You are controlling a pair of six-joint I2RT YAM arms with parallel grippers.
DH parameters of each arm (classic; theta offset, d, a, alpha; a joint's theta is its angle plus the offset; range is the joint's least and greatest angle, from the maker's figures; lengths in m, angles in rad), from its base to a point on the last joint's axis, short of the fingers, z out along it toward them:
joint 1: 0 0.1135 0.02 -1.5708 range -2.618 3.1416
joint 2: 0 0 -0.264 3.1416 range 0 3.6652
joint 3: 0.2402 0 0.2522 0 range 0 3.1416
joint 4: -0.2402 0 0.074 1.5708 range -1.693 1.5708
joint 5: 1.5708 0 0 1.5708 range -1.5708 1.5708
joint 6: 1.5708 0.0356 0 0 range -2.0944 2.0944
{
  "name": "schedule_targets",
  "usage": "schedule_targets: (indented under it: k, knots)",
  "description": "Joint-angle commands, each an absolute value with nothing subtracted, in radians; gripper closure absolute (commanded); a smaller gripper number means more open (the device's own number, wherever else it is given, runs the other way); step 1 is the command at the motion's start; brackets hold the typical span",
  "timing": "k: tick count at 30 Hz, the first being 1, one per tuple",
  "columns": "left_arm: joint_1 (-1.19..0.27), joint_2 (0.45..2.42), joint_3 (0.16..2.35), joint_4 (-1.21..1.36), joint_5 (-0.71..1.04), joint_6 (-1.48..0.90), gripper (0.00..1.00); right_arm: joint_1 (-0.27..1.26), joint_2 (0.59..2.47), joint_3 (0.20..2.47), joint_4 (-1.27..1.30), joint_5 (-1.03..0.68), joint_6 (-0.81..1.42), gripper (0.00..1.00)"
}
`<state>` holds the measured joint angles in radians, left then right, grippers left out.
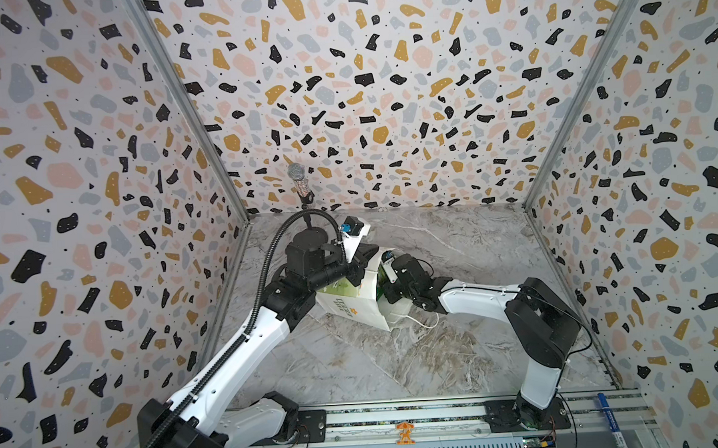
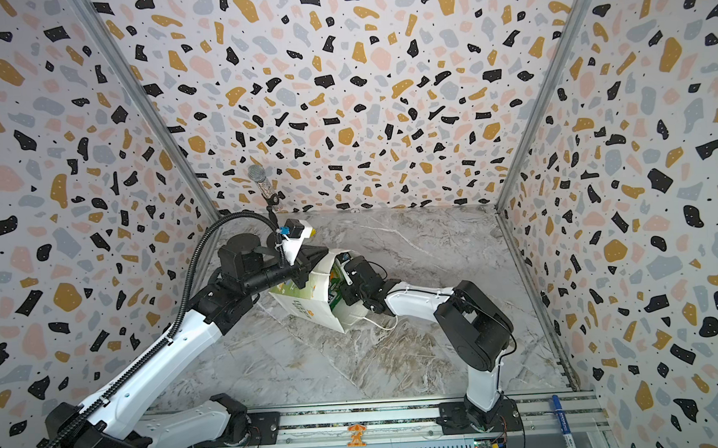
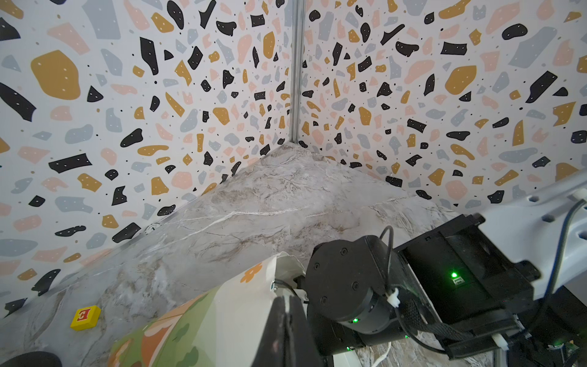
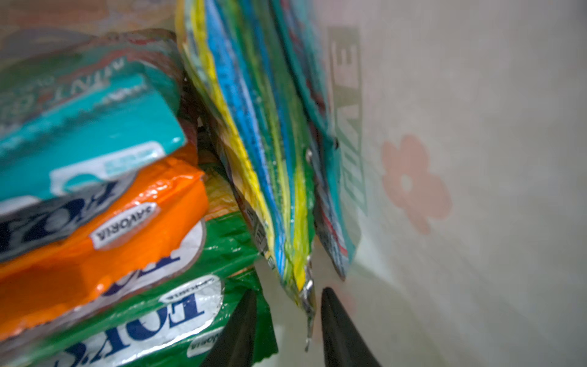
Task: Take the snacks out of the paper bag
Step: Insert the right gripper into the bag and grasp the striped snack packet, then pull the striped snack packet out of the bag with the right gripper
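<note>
In both top views the paper bag (image 1: 348, 306) lies on its side on the table (image 1: 458, 345), slightly left of the middle, with its mouth turned to the right edge. The left arm (image 1: 245, 338) reaches the upper rim of the mouth. The right arm (image 2: 414, 297) has its wrist pushed into the opening, where green packaging shows.

In the left wrist view the left gripper (image 3: 286, 330) has its jaws pressed together at the bag's rim, apparently pinching the paper to hold the mouth open. A small yellow cube (image 3: 85, 317) sits on the table beside the bag.

In the right wrist view the snacks are all inside. A teal pouch (image 4: 95, 133), an orange pouch (image 4: 127, 222) and a green pouch (image 4: 178, 305) lie stacked. A yellow-green pouch (image 4: 270, 178) stands on edge near the bag's wall. The right gripper (image 4: 289, 295) is partly open, its 2 jaws either side of that pouch's sealed edge, not yet clamping it.

The step in hand looks like the first pick. Next, the jaws need to close on that seal and draw the pouch straight out through the mouth while the left arm holds the bag.
</note>
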<state>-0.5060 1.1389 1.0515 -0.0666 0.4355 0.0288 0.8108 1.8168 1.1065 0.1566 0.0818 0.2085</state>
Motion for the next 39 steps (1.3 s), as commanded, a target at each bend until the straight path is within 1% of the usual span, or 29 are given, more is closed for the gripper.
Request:
schedule_targets:
  k: [1,4,7,10,13,14,25,33,39]
  knots:
    - [-0.509,1.122,1.045,-0.023,0.448,0.028,1.0,0.81,1.813,1.134,0.173,0.115,0.217,0.65]
    - [-0.509,1.121,1.046,-0.023,0.447,0.029,1.0,0.805,1.831,1.148,0.18,0.115,0.217,0.7]
    - [-0.51,1.121,1.046,-0.025,0.447,0.029,1.0,0.799,1.852,1.163,0.185,0.109,0.216,0.73]
    - [-0.51,1.122,1.045,-0.025,0.446,0.031,1.0,0.798,1.868,1.177,0.189,0.084,0.202,0.83]
    - [-0.509,1.122,1.046,-0.026,0.439,0.031,1.0,0.798,1.869,1.18,0.188,0.065,0.197,0.98]
    - [-0.509,1.12,1.046,-0.028,0.433,0.032,1.0,0.798,1.863,1.174,0.189,0.061,0.195,1.0]
    - [-0.509,1.119,1.05,-0.064,0.248,0.046,1.0,0.808,1.68,1.019,0.216,-0.002,0.202,1.0]
    - [-0.521,1.13,1.063,-0.111,0.222,0.055,1.0,0.813,1.523,0.899,0.195,-0.019,0.204,1.0]
    - [-0.525,1.112,1.041,-0.091,0.248,0.04,1.0,0.813,1.397,0.828,0.158,-0.018,0.2,1.0]
